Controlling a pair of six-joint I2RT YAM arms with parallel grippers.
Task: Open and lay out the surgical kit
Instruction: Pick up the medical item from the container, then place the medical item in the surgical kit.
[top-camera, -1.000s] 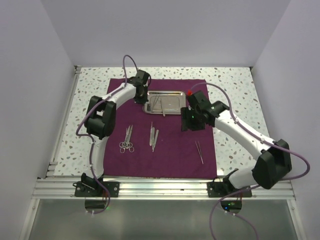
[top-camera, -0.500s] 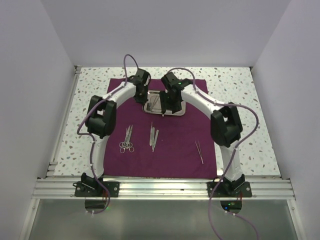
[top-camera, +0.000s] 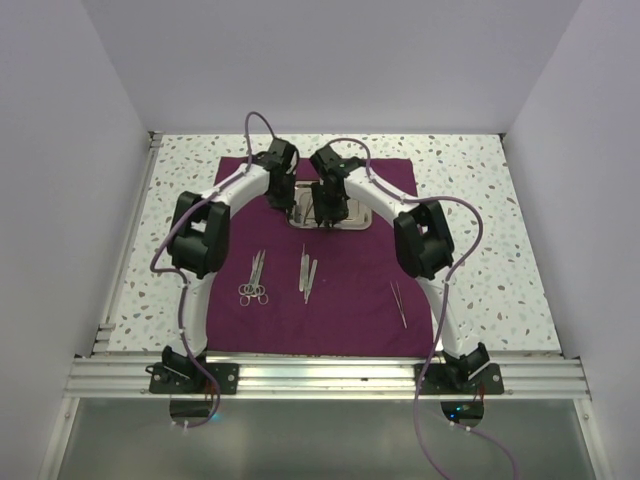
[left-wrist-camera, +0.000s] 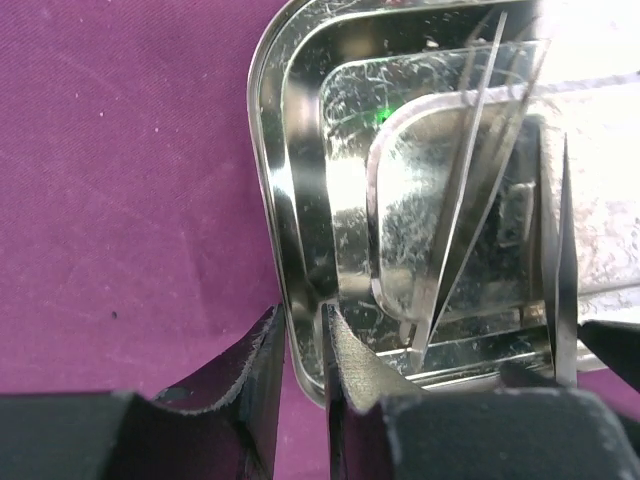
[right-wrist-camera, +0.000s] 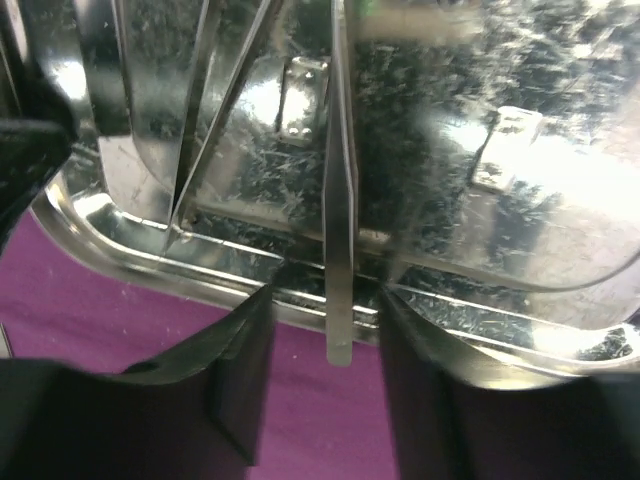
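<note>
The maroon cloth (top-camera: 330, 300) lies spread flat with the steel tray (top-camera: 357, 212) at its far middle. My left gripper (top-camera: 297, 210) is at the tray's left end. In the left wrist view its fingers (left-wrist-camera: 300, 316) stand slightly open astride the tray's rim (left-wrist-camera: 265, 150), one on the cloth (left-wrist-camera: 120, 200), one inside. My right gripper (top-camera: 325, 214) hangs over the tray's near edge. It is open (right-wrist-camera: 325, 295) on either side of a flat silver instrument (right-wrist-camera: 340, 200) that overhangs the rim (right-wrist-camera: 150, 255), with gaps both sides. Tweezers (right-wrist-camera: 205, 120) also lie in the tray.
On the cloth nearer the arms lie ring-handled scissors and forceps (top-camera: 255, 278), a pair of tweezers (top-camera: 307, 272) and a thin pair (top-camera: 399, 303) to the right. Speckled tabletop (top-camera: 480, 230) surrounds the cloth; white walls close in on three sides.
My right arm has swung from right of the tray to over its near edge, with its jaws narrowing a little. My left gripper, shut on the rim before, has parted slightly.
</note>
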